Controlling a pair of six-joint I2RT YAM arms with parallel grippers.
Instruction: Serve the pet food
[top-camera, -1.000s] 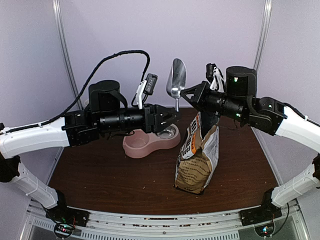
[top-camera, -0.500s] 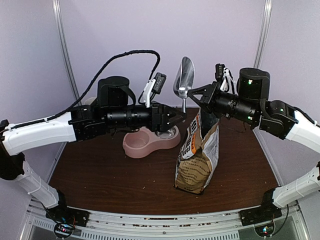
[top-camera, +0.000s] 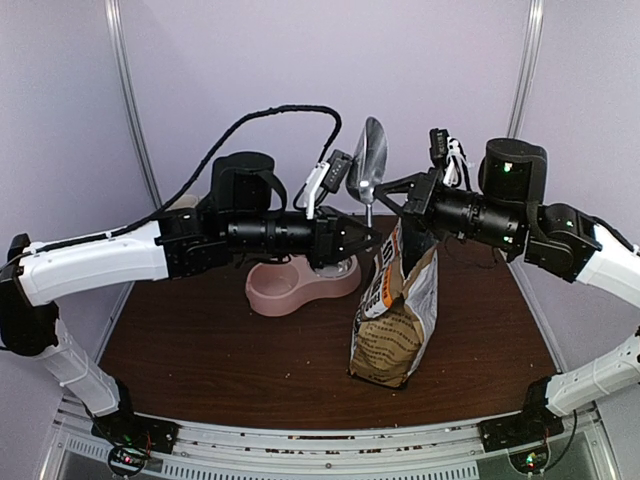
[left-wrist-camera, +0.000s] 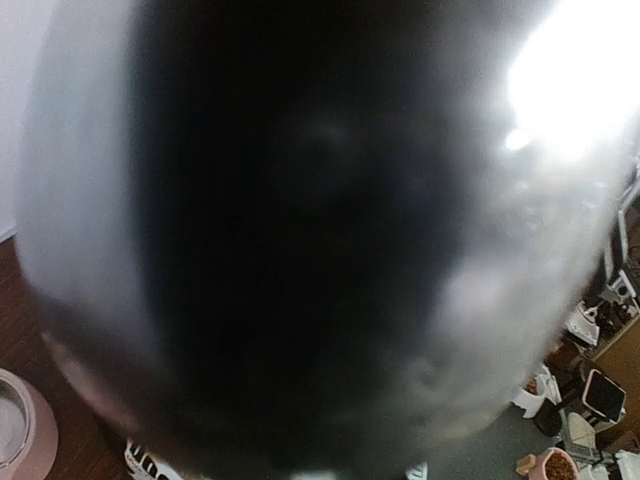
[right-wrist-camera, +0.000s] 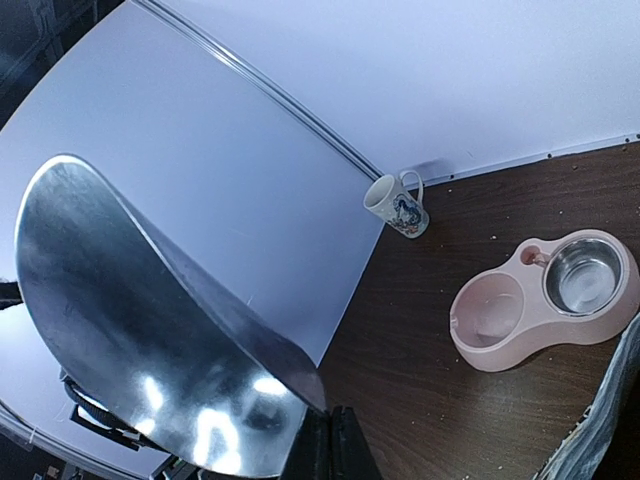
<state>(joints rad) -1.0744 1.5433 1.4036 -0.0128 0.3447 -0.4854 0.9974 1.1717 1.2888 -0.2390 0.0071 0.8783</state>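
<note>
- Two robot arms reach in from either side and meet above the middle of a dark wooden table (top-camera: 200, 350).
- A shiny metal scoop (top-camera: 370, 152) stands upright in the air between them, with its bowl up and its thin handle pointing down.
- The right gripper (top-camera: 383, 190) meets the scoop at the top of the handle. In the right wrist view its dark fingers look clamped on the handle.
- The left gripper (top-camera: 368, 236) points at the lower end of the handle. The pictures do not show whether it grasps the handle or is released. The left wrist view is almost filled by a dark blur.
- A tan paper bag (top-camera: 395, 310) stands upright on the table, just below the grippers in the overhead view.
- A pink double bowl (top-camera: 270, 295) sits behind and to the left of the bag, with a steel insert in its right well.
- A printed mug (right-wrist-camera: 397, 205) stands by the back wall, well apart from the bowl.
- The pet food is not in plain view, and whether it is inside the bag cannot be told.
</note>
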